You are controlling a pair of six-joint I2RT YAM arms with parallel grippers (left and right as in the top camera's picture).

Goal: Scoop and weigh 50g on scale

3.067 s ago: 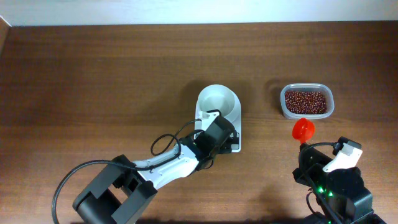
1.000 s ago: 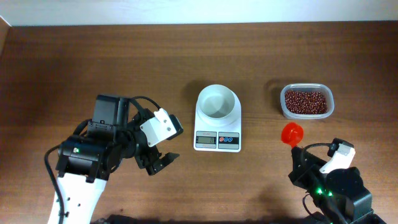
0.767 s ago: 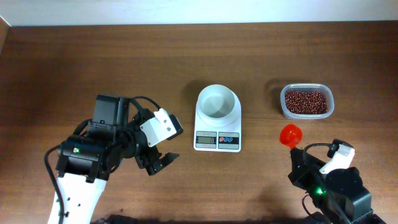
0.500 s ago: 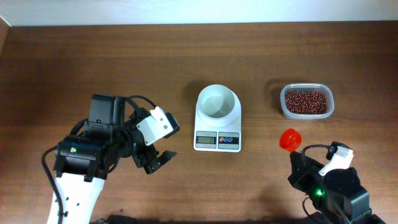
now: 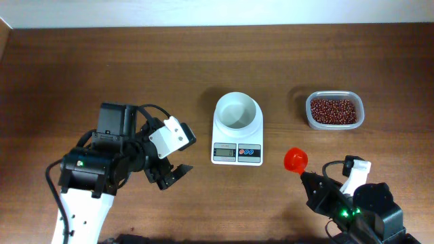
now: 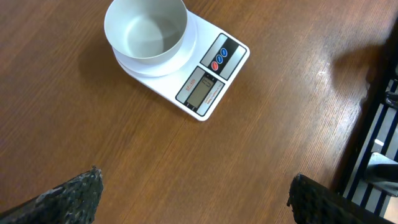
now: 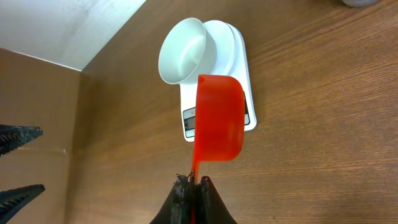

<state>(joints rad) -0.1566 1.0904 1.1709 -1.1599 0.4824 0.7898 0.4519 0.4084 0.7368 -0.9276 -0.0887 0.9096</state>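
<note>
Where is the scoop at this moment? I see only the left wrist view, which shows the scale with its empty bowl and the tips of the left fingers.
Observer: The right gripper is shut on the handle of the orange-red scoop, which is held just right of the scale.
Operator: Thank you. And where are the beans to be scooped?
Observer: The beans lie in a clear tub to the right of the scale, farther from the arms than the scoop.
</note>
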